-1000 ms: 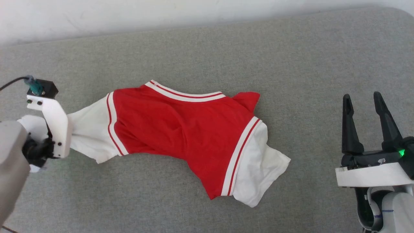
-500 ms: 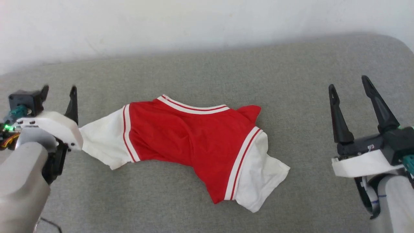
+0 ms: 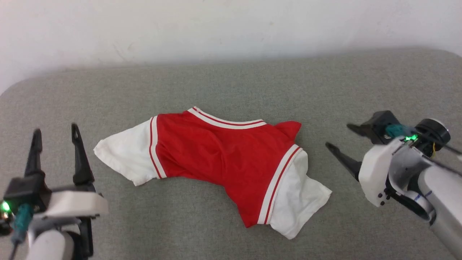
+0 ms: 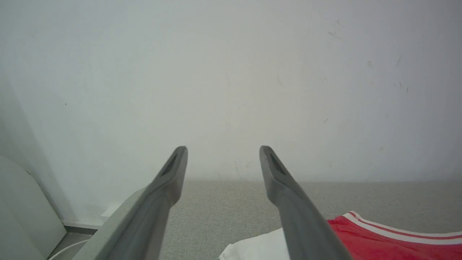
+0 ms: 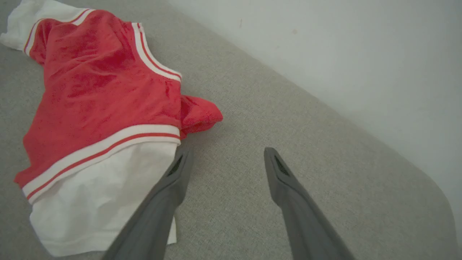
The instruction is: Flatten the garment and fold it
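The shirt (image 3: 216, 162) lies rumpled at the pad's (image 3: 231, 83) middle. It looks light, limp and sure to sag (best pinched at a white sleeve hem). The left gripper (image 3: 55, 131) over the pad's left and the right gripper (image 3: 337, 135) over its right both gape empty.

Nothing legible anywhere. No lettering, numerals, label or brand mark readable on the upturned side of the red jersey-style T-shirt with white short sleeves (image 3: 216, 155), lying just beside the right gripper (image 3: 337, 135): plain red cloth and red-and-white striped trim there. Small blue marks (image 3: 421, 197) on the pale forearm behind that gripper, too small to read.
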Robot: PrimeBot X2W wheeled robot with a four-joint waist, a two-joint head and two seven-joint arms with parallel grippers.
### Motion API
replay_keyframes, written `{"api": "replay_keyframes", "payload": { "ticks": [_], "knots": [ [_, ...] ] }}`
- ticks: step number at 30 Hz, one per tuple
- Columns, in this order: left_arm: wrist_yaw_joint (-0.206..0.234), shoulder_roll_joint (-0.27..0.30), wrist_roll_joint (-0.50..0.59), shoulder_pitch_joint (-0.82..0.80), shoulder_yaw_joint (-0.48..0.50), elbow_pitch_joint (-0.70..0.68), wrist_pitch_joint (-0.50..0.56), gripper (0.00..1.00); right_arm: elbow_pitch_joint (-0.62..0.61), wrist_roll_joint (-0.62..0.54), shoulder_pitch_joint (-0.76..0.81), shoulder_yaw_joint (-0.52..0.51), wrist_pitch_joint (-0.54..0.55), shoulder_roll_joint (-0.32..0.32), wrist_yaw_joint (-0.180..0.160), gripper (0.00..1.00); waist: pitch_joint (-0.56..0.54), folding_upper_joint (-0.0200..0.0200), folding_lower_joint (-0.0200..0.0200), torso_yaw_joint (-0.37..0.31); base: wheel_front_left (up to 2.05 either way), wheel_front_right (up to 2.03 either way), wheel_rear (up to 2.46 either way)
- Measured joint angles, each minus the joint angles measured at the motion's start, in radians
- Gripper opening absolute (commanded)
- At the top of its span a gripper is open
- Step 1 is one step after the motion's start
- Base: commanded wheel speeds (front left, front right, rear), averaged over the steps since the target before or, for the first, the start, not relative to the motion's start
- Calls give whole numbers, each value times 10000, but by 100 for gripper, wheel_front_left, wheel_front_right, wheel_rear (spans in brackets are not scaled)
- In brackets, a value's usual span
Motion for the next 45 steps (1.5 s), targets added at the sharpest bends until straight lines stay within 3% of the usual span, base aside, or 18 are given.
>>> {"api": "replay_keyframes", "payload": {
  "ticks": [6, 11, 17, 21, 26, 27, 28, 29, 36, 42, 45],
  "knots": [
    [-548, -1264, 947, 895, 711, -217, 0, 100, 61, 3022, -1347, 1898, 3244, -721, 2, 100, 199, 0, 0, 115, 0, 0, 0],
    [-1103, -1937, 1530, 916, 1091, -19, 0, 100, 485, 4253, -2112, 2928, 4830, -759, 2, 100, 370, 0, 0, 304, 0, 0, 0],
    [-1582, -2466, 2067, 879, 1521, 211, 0, 100, 1511, 4596, -2356, 3804, 5005, -391, 0, 100, 629, 0, 1, 567, 0, 0, 0],
    [-1827, -2773, 2332, 779, 1712, 272, 0, 100, 2278, 4763, -2347, 4209, 4627, 50, -2, 100, 850, 0, 0, 732, 0, 0, 0],
    [-2069, -3028, 2646, 669, 1969, 399, 0, 100, 2690, 4878, -2493, 4673, 4113, 100, 2, 100, 1058, 0, -2, 880, 0, 0, 0],
    [-2088, -3051, 2696, 672, 2025, 439, 0, 100, 2704, 4876, -2542, 4815, 3986, 90, 2, 87, 1074, 0, -2, 882, 0, 0, 0],
    [-2092, -3072, 2734, 677, 2086, 462, 0, 100, 2700, 4880, -2592, 4926, 3860, 73, 2, 4, 1079, 0, -2, 866, 0, 0, 0],
    [-2140, -3078, 2780, 677, 2167, 493, 0, 100, 2692, 4901, -2635, 5035, 3649, 54, 0, 0, 1076, 0, -2, 838, 0, 0, 0],
    [-2439, -2782, 3122, 523, 2502, 997, 0, 100, 2341, 5143, -2700, 5515, 2008, -146, -2, 0, 731, 0, 2, 558, 0, 0, 0],
    [-3141, -1684, 3323, -829, 2527, 2080, 6, 100, 1390, 5196, -2670, 5233, 621, -1034, -2, 0, 422, 0, 2, 260, 0, 0, 0],
    [-3777, -984, 3312, -1614, 2433, 2798, 767, 100, 894, 5265, -2505, 4884, 169, -1452, 0, 0, 345, 0, 1, 102, 0, 0, 0]
  ]
}}
